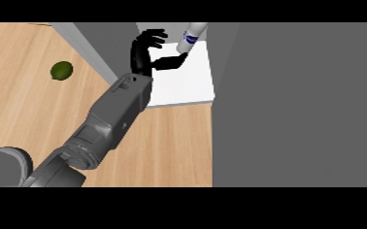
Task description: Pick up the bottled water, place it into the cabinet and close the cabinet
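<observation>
A green lime (pixel 62 70) is seen at far left on the wooden bench (pixel 165 145), alone and well apart from everything else. Just right of it, a grey cabinet door (pixel 93 53) is seen swung open, running diagonally from the top edge toward the bench.

One grey forearm (pixel 108 121) is seen coming in from the lower-left corner, angled up and to the right, ending in a black hand (pixel 147 53) over the white cabinet shelf (pixel 190 87). Which arm it is can't be told for sure; by its position at the left of the view it's taken as the left hand. Its fingers (pixel 152 38) are spread and only slightly curled, not closed round anything. The thumb (pixel 172 60) is extended rightward, its tip touching or just beside the lower end of the bottled water (pixel 192 35).

The bottled water is seen inside the cabinet, tilted, near the shelf's back, w/ a blue label on a white body. At right, a plain grey cabinet side (pixel 287 102) fills the rest of the view.
</observation>
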You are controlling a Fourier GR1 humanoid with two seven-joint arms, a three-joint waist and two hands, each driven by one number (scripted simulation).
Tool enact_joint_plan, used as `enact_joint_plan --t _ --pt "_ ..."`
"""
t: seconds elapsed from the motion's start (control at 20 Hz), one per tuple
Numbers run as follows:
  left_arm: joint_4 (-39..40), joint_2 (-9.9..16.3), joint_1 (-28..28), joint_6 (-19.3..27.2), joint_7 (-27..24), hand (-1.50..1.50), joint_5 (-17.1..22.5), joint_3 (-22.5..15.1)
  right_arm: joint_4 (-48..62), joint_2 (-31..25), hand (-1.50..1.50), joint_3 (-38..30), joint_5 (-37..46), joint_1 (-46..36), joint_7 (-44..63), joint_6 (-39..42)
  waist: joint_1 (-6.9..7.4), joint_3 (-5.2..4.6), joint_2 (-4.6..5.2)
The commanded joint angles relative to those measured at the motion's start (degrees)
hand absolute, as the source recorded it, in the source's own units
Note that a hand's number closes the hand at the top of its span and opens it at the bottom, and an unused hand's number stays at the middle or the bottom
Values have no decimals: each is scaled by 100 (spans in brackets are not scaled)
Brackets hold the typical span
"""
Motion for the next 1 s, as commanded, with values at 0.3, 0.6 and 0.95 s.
enact_joint_plan --t 0.3,0.6,0.95 --pt "284 79 -397 113 -146 -150 -95 68 -277 -246 -150 -241 -597 144 72 260 -86 -5 45" --pt "-112 186 -407 -841 -617 -150 106 327 -350 -123 -150 11 -440 233 46 267 -21 -13 24" --pt "-408 -207 -516 -1326 -920 -150 272 544 -547 -166 -150 19 -587 409 158 311 110 1 -90"
